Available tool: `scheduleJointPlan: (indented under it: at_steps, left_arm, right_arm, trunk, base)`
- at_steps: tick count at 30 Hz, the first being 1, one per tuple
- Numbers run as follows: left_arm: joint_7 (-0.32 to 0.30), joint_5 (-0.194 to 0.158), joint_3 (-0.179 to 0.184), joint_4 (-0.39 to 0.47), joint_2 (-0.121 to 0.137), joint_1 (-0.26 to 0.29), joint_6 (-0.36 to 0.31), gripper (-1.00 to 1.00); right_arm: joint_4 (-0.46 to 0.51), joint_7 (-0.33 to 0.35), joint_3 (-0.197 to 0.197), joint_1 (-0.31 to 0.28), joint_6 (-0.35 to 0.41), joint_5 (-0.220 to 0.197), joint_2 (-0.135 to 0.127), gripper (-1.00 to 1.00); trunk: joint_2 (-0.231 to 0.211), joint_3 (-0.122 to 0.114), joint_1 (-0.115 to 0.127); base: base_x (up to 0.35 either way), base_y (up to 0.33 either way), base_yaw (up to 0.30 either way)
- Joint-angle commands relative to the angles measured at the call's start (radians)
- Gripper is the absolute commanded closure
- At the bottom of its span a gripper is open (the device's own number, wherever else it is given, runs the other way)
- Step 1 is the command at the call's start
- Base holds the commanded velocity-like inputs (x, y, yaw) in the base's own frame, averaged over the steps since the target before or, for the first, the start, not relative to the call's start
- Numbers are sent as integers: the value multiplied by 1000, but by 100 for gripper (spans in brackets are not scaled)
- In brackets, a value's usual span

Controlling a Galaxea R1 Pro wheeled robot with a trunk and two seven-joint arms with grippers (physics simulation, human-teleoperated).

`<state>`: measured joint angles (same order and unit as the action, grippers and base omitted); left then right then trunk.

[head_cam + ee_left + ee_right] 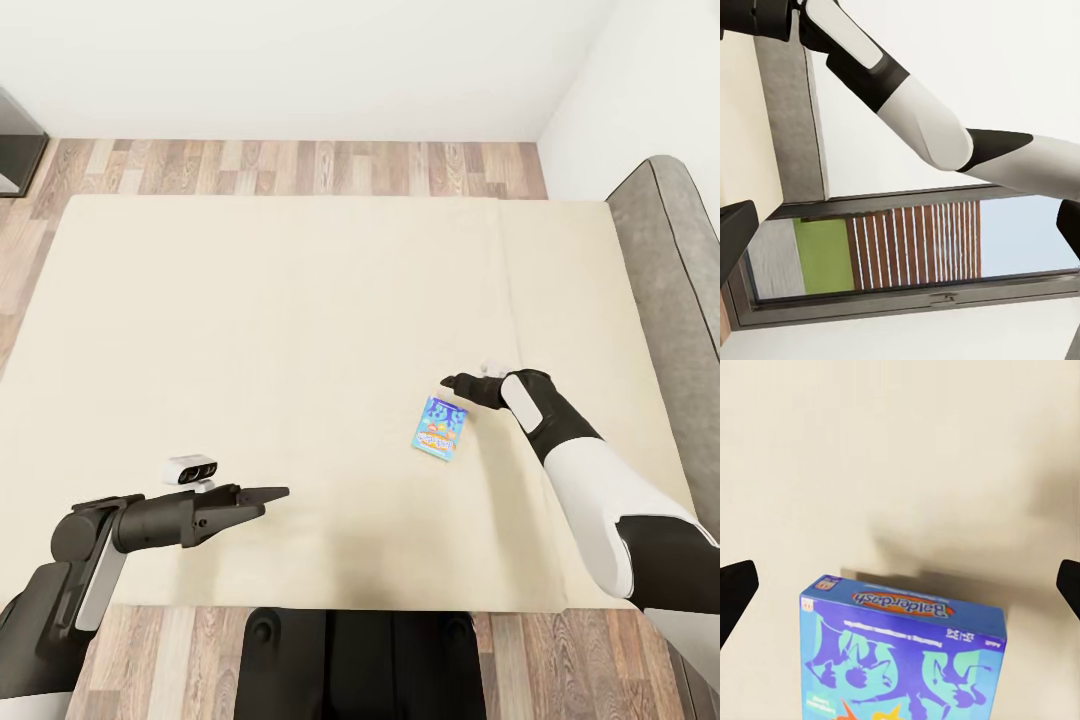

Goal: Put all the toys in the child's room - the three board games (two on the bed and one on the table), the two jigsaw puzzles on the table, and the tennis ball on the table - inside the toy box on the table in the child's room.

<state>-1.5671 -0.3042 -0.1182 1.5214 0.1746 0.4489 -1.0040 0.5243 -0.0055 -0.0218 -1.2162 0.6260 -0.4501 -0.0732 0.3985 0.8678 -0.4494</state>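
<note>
A small blue board game lies flat on the cream bed, right of the middle and just left of the mattress seam. My right gripper hovers over the box's far end. In the right wrist view the right gripper is open, its fingertips wide apart, with the board game below and between them, untouched. My left gripper hangs over the bed's near edge, pointing right. Its fingertips are spread in the left wrist view, holding nothing.
A grey padded headboard borders the bed on the right. Wood-plank floor runs along the far side below a white wall. A dark piece of furniture stands at the far left. My base is at the bed's near edge.
</note>
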Motion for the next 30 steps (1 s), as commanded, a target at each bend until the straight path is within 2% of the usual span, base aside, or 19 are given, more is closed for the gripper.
scheduleJointPlan:
  at_steps: [1,11,21,30]
  left_arm:
    - [-4,1,0,0,0,0,-11,-100]
    - [-4,1,0,0,0,0,-11,-100]
    - [-4,1,1,0,-1,0,-11,-100]
    - [-4,1,6,0,-1,0,-10,-100]
  right_arm:
    - [1,-1,-2,0,4,-2,-1,-100]
    - [0,-1,-2,1,0,-2,-2,-100]
    - [-8,-2,-8,9,-75,6,-2,-100]
    - [-92,-1,-9,12,-137,10,-3,-100]
  trunk:
    - [2,1,-1]
    - [2,1,-1]
    - [2,1,-1]
    - [2,1,-1]
  base:
    - [0,0,0]
    - [0,0,0]
    - [0,0,0]
    - [0,0,0]
